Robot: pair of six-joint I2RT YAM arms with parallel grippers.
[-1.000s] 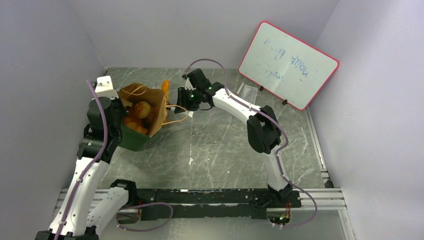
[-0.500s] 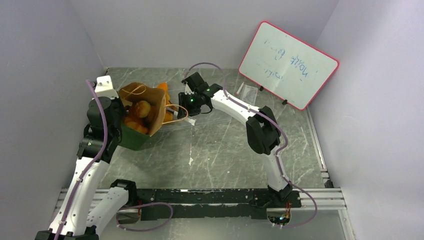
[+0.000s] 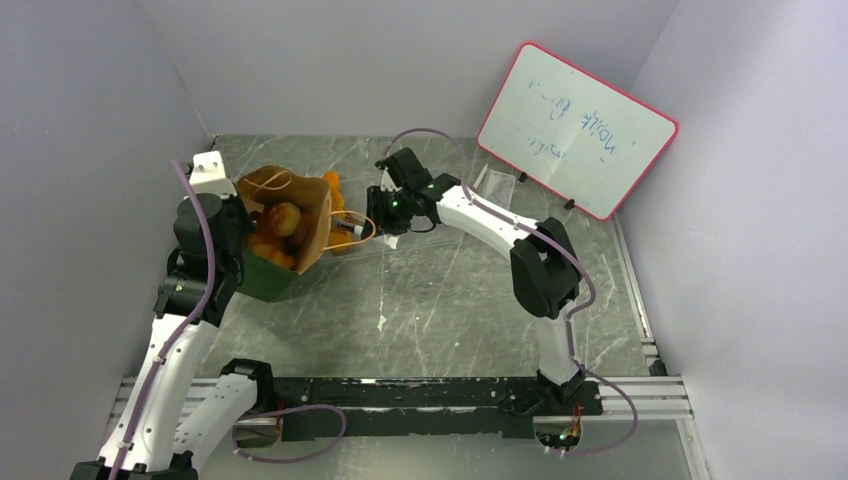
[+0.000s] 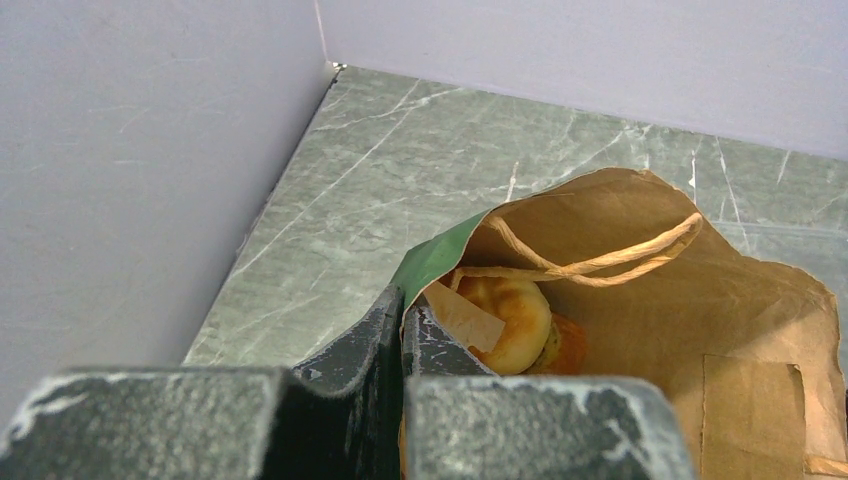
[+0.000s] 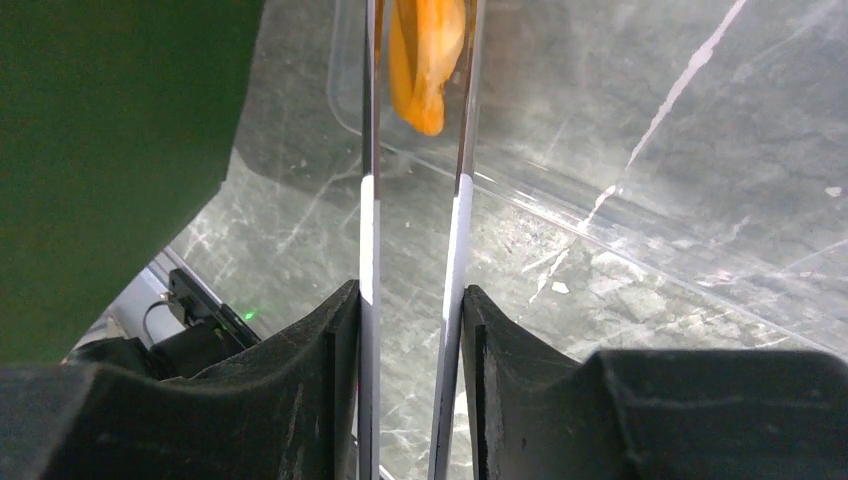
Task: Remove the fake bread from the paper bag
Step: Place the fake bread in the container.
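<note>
The paper bag point(image 3: 262, 277), green outside and brown inside, stands tilted at the left, its mouth open toward the camera. My left gripper point(image 4: 403, 310) is shut on its near rim. A round bun point(image 4: 512, 316) and other orange bread point(image 3: 268, 245) lie inside the bag point(image 4: 650, 300). My right gripper point(image 3: 385, 213) is shut on thin metal tongs point(image 5: 460, 200). The tongs pinch an orange bread piece point(image 5: 425, 60), which hangs just right of the bag point(image 5: 110, 150) and outside it point(image 3: 339, 232).
A clear plastic tray point(image 5: 600, 215) lies on the green marble table point(image 3: 450, 300) under the tongs, right of the bag. The bag's cord handle point(image 3: 358, 228) loops beside the held piece. A pink-framed whiteboard point(image 3: 575, 128) leans at the back right. Grey walls close in on the left and behind.
My right gripper has moved slightly right and toward the near side, keeping the orange bread piece beside the bag. The left arm has not moved.
</note>
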